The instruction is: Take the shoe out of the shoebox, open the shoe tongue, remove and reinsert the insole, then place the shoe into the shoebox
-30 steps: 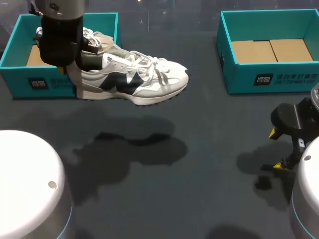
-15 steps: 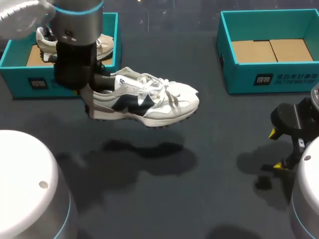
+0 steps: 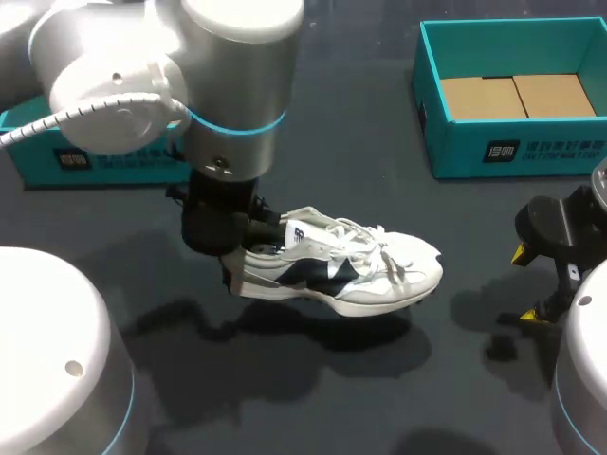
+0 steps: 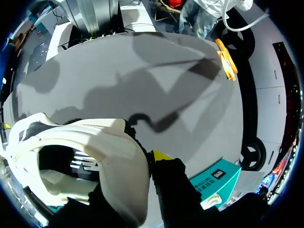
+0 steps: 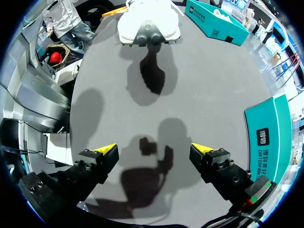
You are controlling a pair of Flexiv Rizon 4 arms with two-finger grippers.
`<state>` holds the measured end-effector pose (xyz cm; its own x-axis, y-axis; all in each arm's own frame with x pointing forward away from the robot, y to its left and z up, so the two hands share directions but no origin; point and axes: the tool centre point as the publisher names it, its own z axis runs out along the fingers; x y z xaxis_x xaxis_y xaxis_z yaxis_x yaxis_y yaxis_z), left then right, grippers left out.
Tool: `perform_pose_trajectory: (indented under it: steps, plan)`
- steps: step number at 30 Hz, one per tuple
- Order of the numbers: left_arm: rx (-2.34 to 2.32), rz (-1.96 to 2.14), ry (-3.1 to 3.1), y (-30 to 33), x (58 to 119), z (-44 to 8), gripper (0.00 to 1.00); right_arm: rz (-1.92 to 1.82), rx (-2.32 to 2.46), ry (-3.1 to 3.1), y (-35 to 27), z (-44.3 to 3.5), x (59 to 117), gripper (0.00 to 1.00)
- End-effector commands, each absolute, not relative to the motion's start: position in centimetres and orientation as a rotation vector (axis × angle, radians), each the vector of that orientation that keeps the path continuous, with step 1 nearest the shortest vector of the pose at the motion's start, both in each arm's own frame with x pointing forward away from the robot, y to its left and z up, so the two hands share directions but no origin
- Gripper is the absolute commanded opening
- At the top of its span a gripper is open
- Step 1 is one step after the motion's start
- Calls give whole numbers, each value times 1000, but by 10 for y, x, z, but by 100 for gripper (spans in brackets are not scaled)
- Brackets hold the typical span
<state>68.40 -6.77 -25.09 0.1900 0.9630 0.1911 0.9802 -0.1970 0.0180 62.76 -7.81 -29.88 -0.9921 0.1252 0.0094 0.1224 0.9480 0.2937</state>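
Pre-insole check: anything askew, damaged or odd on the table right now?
Nothing stands out. The shoe hangs roughly level off the table, pinched at the heel collar by the left claw. The right claw sits open, well clear of it.

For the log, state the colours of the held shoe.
The shoe is white and light grey with a dark side mark; head view shows it best.
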Motion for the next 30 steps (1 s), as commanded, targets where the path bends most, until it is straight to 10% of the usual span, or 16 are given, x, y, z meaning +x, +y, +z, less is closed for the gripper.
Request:
perform_pose_trajectory:
  steps: [1,30]
  plan:
    - [-2321,-258,-1908,-81,686,-254,0,463,196,3088,-79,-298,625,100]
    - [-2260,-305,-1977,-137,697,-347,0,463,196,3088,-79,-298,625,100]
